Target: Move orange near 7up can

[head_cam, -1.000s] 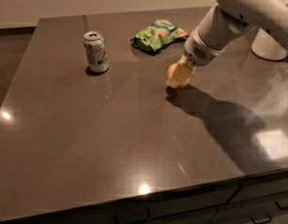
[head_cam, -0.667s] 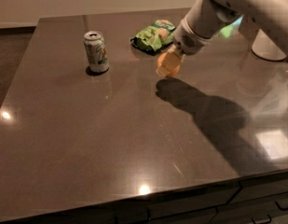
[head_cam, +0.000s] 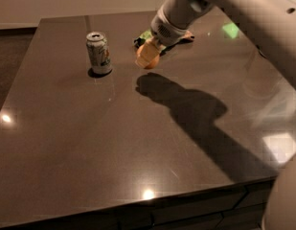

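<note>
While pinched in the claw (head_cam: 147, 56), hangs clear of the table (head_cam: 90, 157): orange (head_cam: 150, 63), right of the can (head_cam: 99, 52), near it but apart, with bare dark top between the two. Gripped around the upper half, claw narrowed to the fruit's width, reaching down from the arm (head_cam: 224, 4) at upper right.

Stands further left than a second ago, out of mid-table and toward the can, and higher too; shadow (head_cam: 186, 104) now lies detached below and to the right. Means most of the carry looks done. Judged remaining: a short run left, then lowering and release.

Covers most of the green bag (head_cam: 142, 36) behind the wrist, only a sliver showing, so no telling how close.

Can upright, well in from the left and far edges. Plenty of open room in front of and right of it. Best set down on that right side, short of touching, lest a nudge tip the can. Near edge far off; still, may roll once freed, being round.
</note>
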### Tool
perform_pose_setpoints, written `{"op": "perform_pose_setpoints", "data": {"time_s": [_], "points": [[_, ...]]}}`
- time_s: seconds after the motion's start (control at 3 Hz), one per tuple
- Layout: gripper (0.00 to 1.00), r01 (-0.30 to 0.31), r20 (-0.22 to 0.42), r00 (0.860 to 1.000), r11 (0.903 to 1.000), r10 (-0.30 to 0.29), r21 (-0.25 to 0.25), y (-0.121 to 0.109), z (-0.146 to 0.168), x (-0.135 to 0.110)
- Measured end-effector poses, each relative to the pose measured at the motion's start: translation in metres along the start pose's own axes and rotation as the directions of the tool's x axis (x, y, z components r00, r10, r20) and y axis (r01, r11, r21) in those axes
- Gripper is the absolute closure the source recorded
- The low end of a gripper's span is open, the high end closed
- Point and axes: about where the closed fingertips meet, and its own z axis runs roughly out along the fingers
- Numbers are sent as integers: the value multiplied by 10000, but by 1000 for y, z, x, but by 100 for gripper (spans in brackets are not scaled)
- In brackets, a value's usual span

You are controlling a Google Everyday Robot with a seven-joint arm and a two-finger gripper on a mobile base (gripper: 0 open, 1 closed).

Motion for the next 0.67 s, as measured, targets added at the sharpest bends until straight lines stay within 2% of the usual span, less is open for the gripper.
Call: {"op": "perform_pose_setpoints", "data": {"time_s": [0.67], "points": [[100, 434, 372, 9984, 9980, -417, -466, 15, 40, -33]]}}
